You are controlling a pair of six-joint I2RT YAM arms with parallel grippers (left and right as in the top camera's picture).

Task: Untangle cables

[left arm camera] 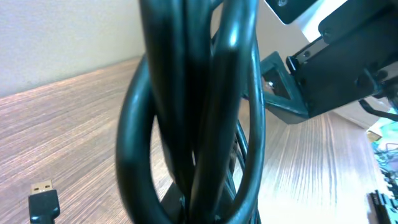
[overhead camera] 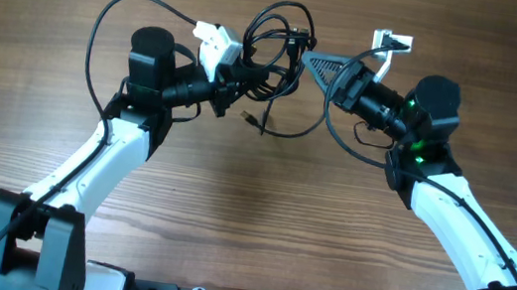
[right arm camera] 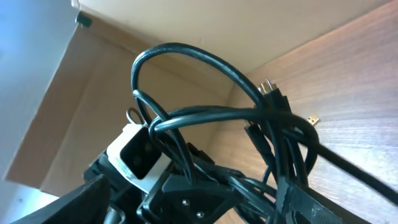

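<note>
Both the left arm [overhead camera: 102,155] and right arm [overhead camera: 455,211] have white links and black cylindrical joint housings with black wires [overhead camera: 103,14] looping off, a green light [overhead camera: 418,146] glows on the right one, the left hand [overhead camera: 232,81] carries a white block [overhead camera: 214,44], and the right hand [overhead camera: 352,57] shows 1 black ribbed triangular finger [overhead camera: 324,66].

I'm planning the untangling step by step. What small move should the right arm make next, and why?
Probably ease the open right pincer leftward onto the nearest loop of the cables and close on it. The left pincer is shut on the knotted bundle, while the right one holds nothing, so no strand can be pulled apart yet.
</note>
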